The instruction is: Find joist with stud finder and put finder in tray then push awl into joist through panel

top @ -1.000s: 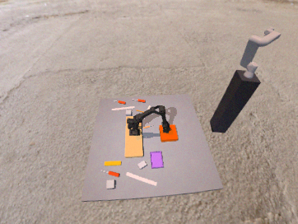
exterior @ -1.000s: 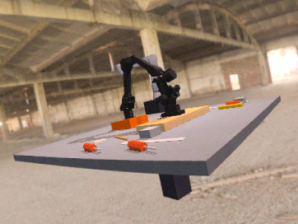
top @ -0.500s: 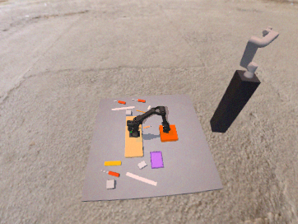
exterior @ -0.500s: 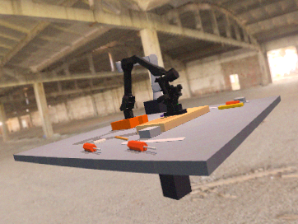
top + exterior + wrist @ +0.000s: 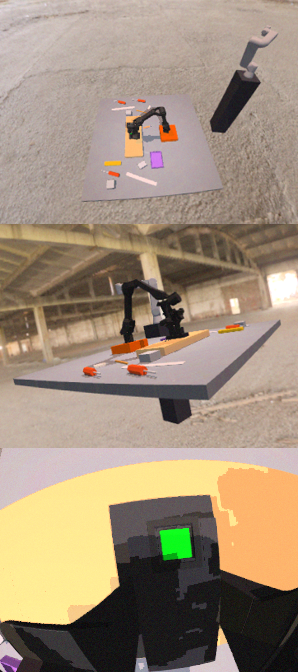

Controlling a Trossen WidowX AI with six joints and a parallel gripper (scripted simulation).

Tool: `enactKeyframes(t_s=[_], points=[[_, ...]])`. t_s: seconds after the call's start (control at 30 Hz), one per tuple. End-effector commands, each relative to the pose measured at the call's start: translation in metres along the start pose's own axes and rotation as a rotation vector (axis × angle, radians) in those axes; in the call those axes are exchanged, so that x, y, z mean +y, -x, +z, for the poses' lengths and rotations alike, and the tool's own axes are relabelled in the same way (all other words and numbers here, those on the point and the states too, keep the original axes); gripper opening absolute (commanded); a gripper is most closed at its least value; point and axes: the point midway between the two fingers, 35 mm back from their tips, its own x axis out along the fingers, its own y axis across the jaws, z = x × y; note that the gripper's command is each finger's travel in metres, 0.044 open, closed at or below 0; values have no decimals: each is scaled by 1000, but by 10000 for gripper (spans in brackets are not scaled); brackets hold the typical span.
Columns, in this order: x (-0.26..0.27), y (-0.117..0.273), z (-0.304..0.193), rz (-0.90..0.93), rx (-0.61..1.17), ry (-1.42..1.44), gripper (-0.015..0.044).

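Note:
My gripper (image 5: 132, 129) (image 5: 170, 575) is shut on the black stud finder (image 5: 130, 136) (image 5: 178, 335) (image 5: 165, 623), low over the tan floor panel (image 5: 134, 151) (image 5: 202, 335) (image 5: 55, 548). The stud finder's small square display shows bright green in the wrist view. Whether its underside touches the panel cannot be told. No hole shows in the visible part of the panel. A purple tray (image 5: 156, 160) lies beside the panel. Red-handled tools with thin metal shafts lie at the far side (image 5: 141, 100) (image 5: 137, 369) and near side (image 5: 114, 174) of the table; which is the awl cannot be told.
The arm's base stands on an orange block (image 5: 173, 136) (image 5: 119, 348). A yellow bar (image 5: 112, 163) (image 5: 230, 330), grey blocks (image 5: 110, 184) (image 5: 149, 356), pale strips (image 5: 142, 179) and a small orange stick (image 5: 147, 127) lie around the panel. A black pedestal (image 5: 235, 103) stands beyond the table.

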Motion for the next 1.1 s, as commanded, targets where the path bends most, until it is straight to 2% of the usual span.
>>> enactKeyframes(t_s=[0.0, 1.07], points=[[9, 0, 0, 8, 1, 2, 0], [59, 1, -1, 13, 1, 1, 0]])
